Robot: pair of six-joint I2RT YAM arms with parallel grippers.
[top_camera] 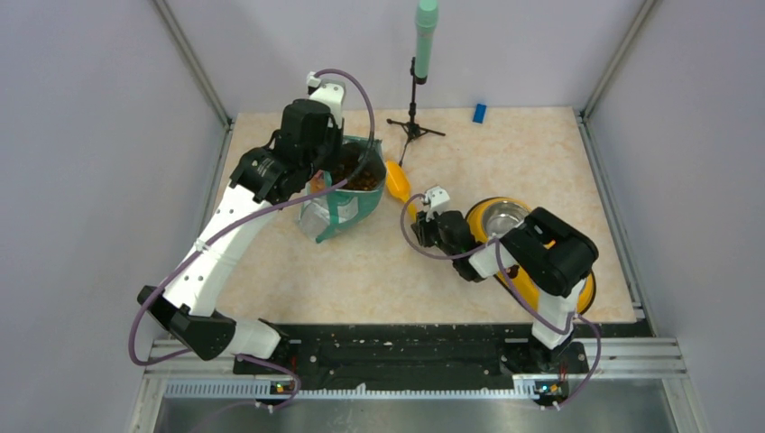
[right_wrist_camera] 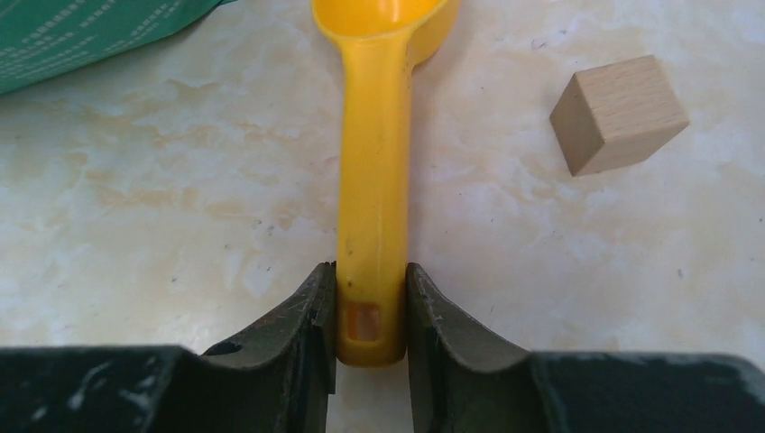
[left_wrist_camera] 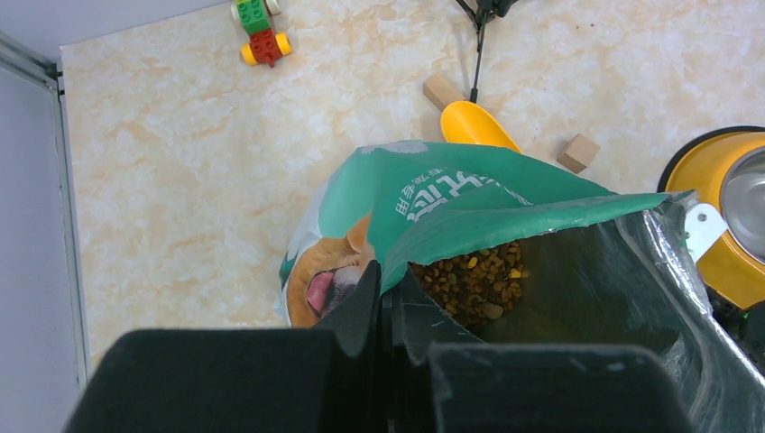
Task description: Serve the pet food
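Observation:
A teal-and-white pouch with a dog's face stands open at the table's back left. Brown kibble shows inside it, and also in the top view. My left gripper is shut on the pouch's rim, holding the mouth open. A yellow scoop lies on the table to the right of the pouch. My right gripper is shut on the end of the scoop's handle. A steel bowl in a yellow holder sits at the right, partly under my right arm.
A tan wooden cube lies right of the scoop; two such cubes show in the left wrist view. A small tripod with a green pole stands at the back. A blue block lies far back. A toy of bricks lies at the far left.

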